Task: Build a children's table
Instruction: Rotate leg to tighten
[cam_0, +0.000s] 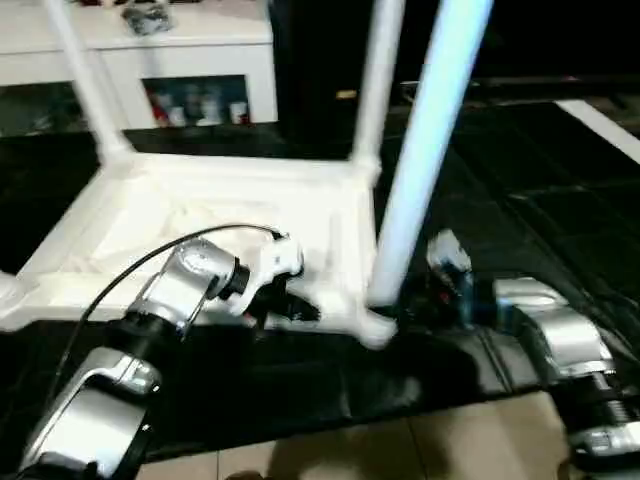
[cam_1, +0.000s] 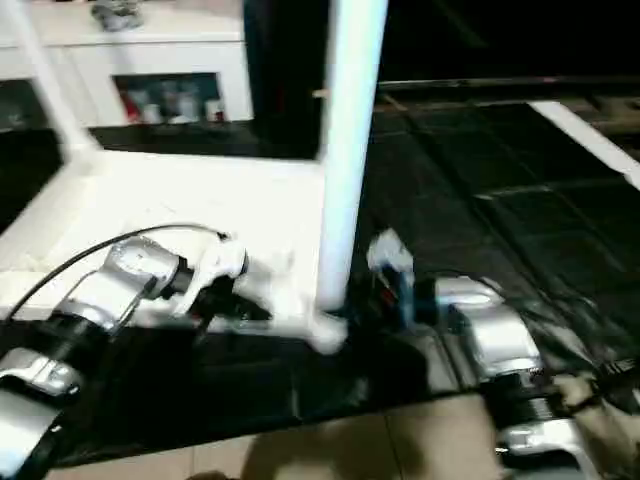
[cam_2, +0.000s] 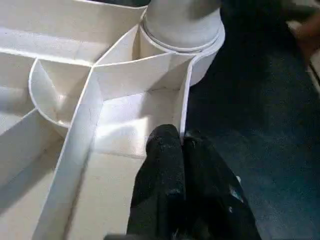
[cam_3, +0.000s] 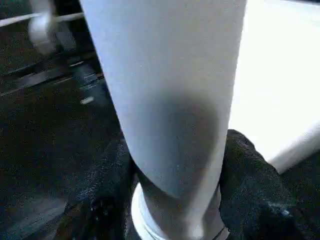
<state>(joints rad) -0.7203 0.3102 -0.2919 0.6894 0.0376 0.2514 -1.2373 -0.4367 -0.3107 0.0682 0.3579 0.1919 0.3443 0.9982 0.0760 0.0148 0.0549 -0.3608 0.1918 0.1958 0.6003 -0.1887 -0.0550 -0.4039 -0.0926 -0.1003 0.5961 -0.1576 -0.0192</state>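
The children's table lies upside down on the black mat, its ribbed top (cam_0: 200, 215) facing up. Legs stand in the far left (cam_0: 85, 80) and far right (cam_0: 375, 80) corners. A third leg (cam_0: 420, 150) rises, slightly tilted, from the near right corner socket (cam_0: 375, 325). My left gripper (cam_0: 300, 310) is shut on the top's thin rim wall (cam_2: 183, 115) just beside that socket, one black finger (cam_2: 162, 165) on each side. My right gripper (cam_0: 410, 305) reaches in from the right, its fingers (cam_3: 252, 185) pressed against both sides of the third leg's base (cam_3: 175, 125).
A white cabinet (cam_0: 190, 60) with glass doors stands at the back left, small items on top of it (cam_0: 148, 15). Black mat (cam_0: 520, 180) stretches to the right, with a white strip (cam_0: 600, 125) at its far right. Beige floor tiles (cam_0: 400, 450) lie nearest me.
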